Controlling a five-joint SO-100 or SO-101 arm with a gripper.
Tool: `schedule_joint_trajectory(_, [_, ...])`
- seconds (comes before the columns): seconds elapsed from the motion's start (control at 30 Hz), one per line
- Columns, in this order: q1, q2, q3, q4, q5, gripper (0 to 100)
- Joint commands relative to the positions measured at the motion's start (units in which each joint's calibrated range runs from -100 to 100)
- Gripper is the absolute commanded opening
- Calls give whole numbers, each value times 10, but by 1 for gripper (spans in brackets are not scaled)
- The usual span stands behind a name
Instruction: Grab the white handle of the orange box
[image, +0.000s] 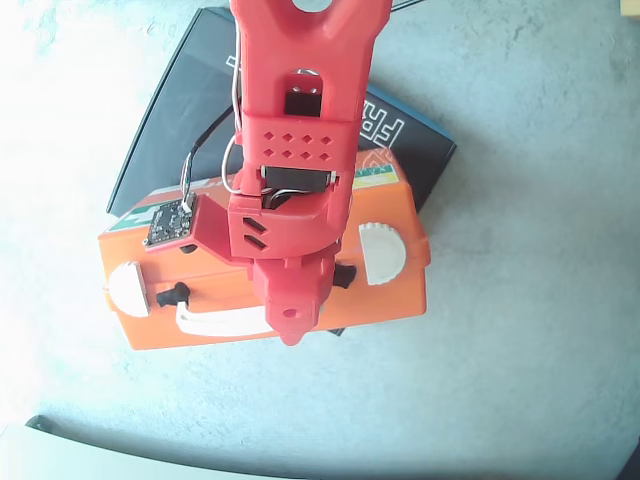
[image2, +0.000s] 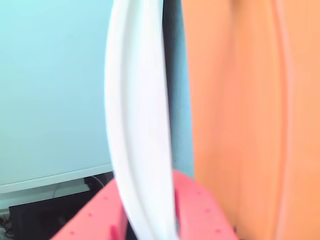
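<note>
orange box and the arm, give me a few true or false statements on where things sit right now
1. The orange box lies partly on a flat black box. True.
2. The white handle is on the box's far side, next to the black box. False: it runs along the near edge, away from the black box.
3. The gripper is over the handle in the overhead view. True.
4. The box has one white latch. False: another latch shows at the left.
5. The wrist view shows the handle close up. True.

In the overhead view you see the box (image: 400, 270) lying partly on the flat case (image: 190, 110), handle (image: 215, 320) along its near edge, gripper (image: 291, 335) over it.
</note>
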Motion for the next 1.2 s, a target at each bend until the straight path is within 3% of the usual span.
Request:
schedule_joint_trajectory(0.0, [10, 25, 97, -5, -38, 1])
schedule_joint_trajectory(0.17, [10, 8, 316, -9, -114, 1])
schedule_joint_trajectory(0.7, [13, -333, 1173, -9, -114, 2])
schedule_joint_trajectory(0.8, [13, -389, 1188, 57, -104, 2])
schedule_joint_trajectory(0.97, [41, -394, 1190, 256, -41, 2])
schedule_joint_trajectory(1.03, [41, -394, 1191, 257, -27, 2])
schedule_joint_trajectory(1.17, [50, -388, 1190, 258, -50, 2])
